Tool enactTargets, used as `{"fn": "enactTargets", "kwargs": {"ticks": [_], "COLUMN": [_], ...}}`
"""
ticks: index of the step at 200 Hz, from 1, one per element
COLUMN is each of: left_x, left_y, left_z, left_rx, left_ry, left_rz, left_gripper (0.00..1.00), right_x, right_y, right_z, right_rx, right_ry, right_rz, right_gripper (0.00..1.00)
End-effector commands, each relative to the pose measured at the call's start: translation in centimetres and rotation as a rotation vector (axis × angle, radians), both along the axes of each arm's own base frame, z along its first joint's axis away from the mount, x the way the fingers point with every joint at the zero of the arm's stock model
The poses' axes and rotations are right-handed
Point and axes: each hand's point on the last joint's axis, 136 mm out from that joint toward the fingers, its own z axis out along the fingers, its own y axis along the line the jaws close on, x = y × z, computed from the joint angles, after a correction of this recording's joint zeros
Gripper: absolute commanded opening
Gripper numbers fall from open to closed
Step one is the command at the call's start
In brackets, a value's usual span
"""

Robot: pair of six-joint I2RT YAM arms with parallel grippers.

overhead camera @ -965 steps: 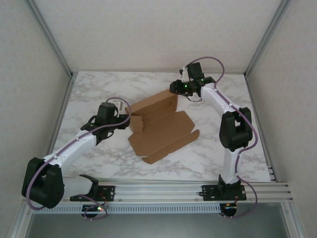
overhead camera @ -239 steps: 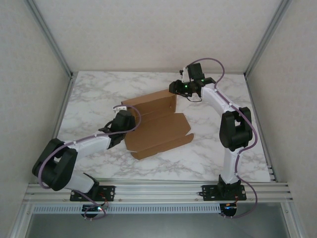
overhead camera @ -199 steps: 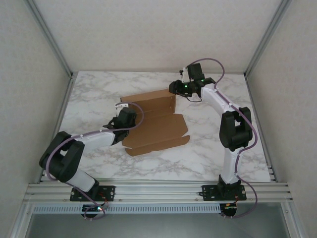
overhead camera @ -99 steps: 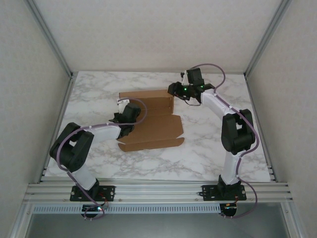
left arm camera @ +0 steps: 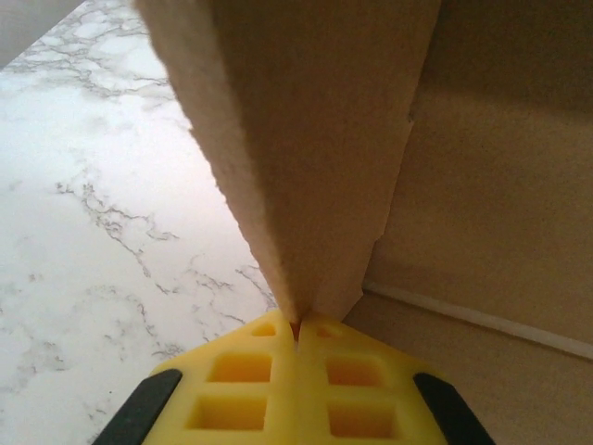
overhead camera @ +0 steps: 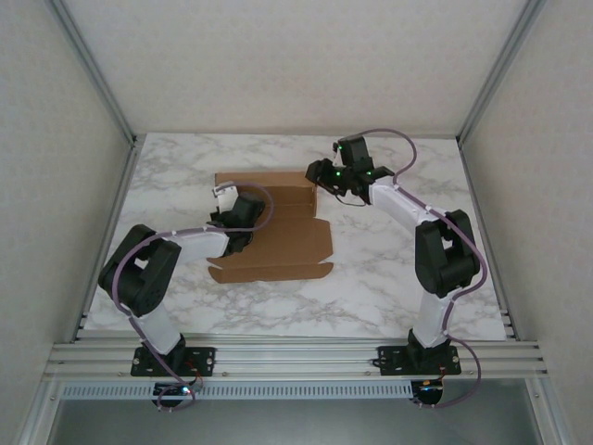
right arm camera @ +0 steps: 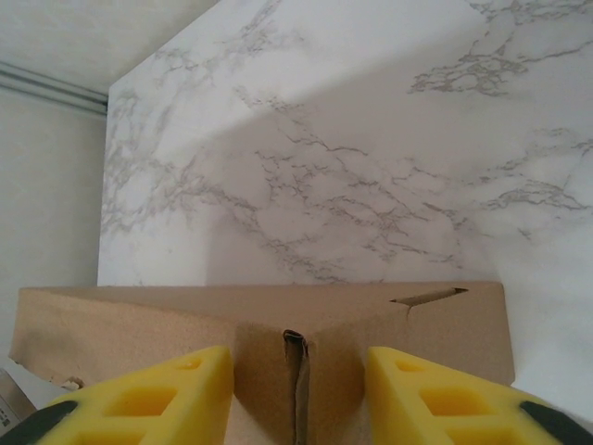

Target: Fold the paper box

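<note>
At the left, the left gripper (left arm camera: 296, 329) has its yellow fingers pressed together on the lower edge of a thin side flap (left arm camera: 306, 139), which stands upright from the pinch, so the hold looks meant to keep that flap raised at the left end. The box (overhead camera: 278, 250) lies on the table (overhead camera: 398, 278) a little left of centre and nearer the far edge. Its back wall (overhead camera: 264, 181) stands along the far side, while the wide front panel lies flat toward the near edge and is not yet folded. At the right end of that wall, the right gripper (right arm camera: 298, 366) has its fingers set apart, with the box's corner seam between them. Whether the pads actually press the cardboard cannot be told. That straddle probably steadies the right end while the left end is worked. The task seems early on, with one wall up and the front panel and tabs left to do. The thin board could buckle if either arm pulls sideways.
</note>
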Motion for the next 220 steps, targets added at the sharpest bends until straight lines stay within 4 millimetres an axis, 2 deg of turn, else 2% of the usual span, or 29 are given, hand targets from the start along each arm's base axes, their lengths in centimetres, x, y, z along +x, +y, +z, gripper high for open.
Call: {"fn": "enactTargets", "kwargs": {"ticks": [1,23,47,64,103,121,136,155,177,220], "left_x": [0.5,0.5,0.5,0.3,-0.1,0.0,0.0,-0.1,-0.4,-0.4], "left_y": [-2.0,-2.4,-2.5,-2.4,-2.1,-2.3,-2.5,-1.9,-0.9,-1.0], "left_z": [0.4,0.0,-0.5,-0.4,0.3,0.4,0.4,1.1,1.7,-0.4], "left_rx": [-0.087,-0.101,-0.092,-0.08,-0.086,-0.097,-0.092,-0.077,-0.081,-0.089], "left_ry": [-0.033,-0.027,-0.018,-0.022,-0.045,-0.044,-0.036,-0.05,-0.069,-0.031], "left_rz": [-0.045,-0.07,-0.085,-0.089,-0.122,-0.145,-0.162,-0.133,-0.066,0.036], "left_gripper": [0.0,0.0,0.0,0.0,0.0,0.0,0.0,0.0,0.0,0.0], "right_x": [-3.8,-3.7,-3.5,-3.3,-3.1,-3.1,-3.1,-3.1,-3.0,-3.1], "right_y": [2.1,1.3,0.6,0.0,-1.0,-1.1,-1.2,-1.7,-1.7,-0.3], "right_z": [-1.8,-2.2,-2.6,-2.4,-1.2,-1.0,-1.5,-2.1,-1.7,-2.5], "right_rx": [-0.004,-0.049,-0.071,-0.065,-0.058,-0.071,-0.094,-0.113,-0.097,-0.03], "right_ry": [0.107,0.098,0.103,0.098,0.069,0.06,0.066,0.077,0.078,0.141], "right_rz": [0.048,0.026,0.018,0.011,0.015,0.033,0.041,0.036,0.024,0.018], "right_gripper": [0.43,0.46,0.6,0.67,0.74,0.75,0.75,0.74,0.73,0.64]}}
